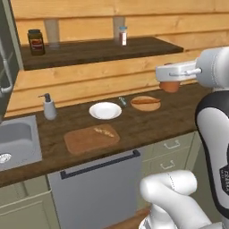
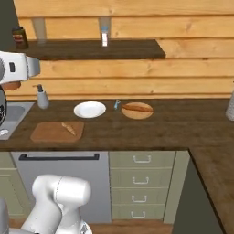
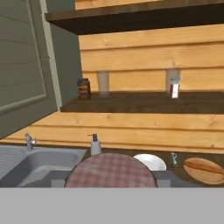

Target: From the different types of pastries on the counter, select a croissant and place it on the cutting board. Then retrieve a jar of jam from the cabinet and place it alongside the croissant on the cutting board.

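Observation:
A small golden croissant [image 1: 103,131] [image 2: 68,128] lies on the brown cutting board [image 1: 80,142] [image 2: 45,133] near the counter's front edge. My gripper [image 1: 170,85] [image 2: 11,85] hangs in the air above the counter, well to the right of the board and higher than it. It is shut on a jar of jam [image 1: 170,86], which shows as a reddish lump under the hand. The jar's round red-checked lid [image 3: 111,171] covers the fingertips in the hand view.
A white plate [image 1: 105,110] and a wooden dish holding a long pastry [image 1: 145,103] sit behind the board. A soap dispenser [image 1: 48,107] stands by the sink [image 1: 15,141]. The wall shelf [image 1: 89,50] carries a dark jar [image 1: 36,41], a glass [image 1: 52,32] and a shaker [image 1: 123,36].

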Controlling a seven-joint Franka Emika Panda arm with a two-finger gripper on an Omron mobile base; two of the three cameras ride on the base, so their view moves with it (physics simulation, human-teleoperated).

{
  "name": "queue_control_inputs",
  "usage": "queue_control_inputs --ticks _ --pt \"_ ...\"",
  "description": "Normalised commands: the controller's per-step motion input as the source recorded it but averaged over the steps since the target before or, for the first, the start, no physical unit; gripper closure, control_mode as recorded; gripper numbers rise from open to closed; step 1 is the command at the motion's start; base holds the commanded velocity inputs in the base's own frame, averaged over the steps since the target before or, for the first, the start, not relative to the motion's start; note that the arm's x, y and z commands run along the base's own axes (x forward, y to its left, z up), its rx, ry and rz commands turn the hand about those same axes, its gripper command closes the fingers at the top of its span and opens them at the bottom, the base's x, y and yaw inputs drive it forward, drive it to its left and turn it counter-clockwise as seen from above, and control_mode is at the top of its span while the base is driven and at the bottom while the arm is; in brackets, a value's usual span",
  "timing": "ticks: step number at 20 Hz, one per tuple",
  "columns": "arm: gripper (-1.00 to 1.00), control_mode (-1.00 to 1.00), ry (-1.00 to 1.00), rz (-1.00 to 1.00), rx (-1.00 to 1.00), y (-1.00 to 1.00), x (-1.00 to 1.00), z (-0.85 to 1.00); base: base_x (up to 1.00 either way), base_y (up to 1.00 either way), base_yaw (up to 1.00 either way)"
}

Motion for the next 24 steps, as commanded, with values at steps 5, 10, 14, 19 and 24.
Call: queue_control_inputs --ticks 5,10,14,19,24 --pt "1.0 1.0 0.0 0.0 0.0 0.0 0.0 0.0 0.07 0.46 -0.02" --pt "1.0 1.0 0.0 0.0 0.0 0.0 0.0 0.0 0.62 0.43 -0.03" --pt "1.0 1.0 0.0 0.0 0.0 0.0 0.0 0.0 0.73 0.26 -0.02" --pt "1.0 1.0 0.0 0.0 0.0 0.0 0.0 0.0 -0.07 0.0 0.0" --pt "1.0 1.0 0.0 0.0 0.0 0.0 0.0 0.0 0.15 0.0 0.0"
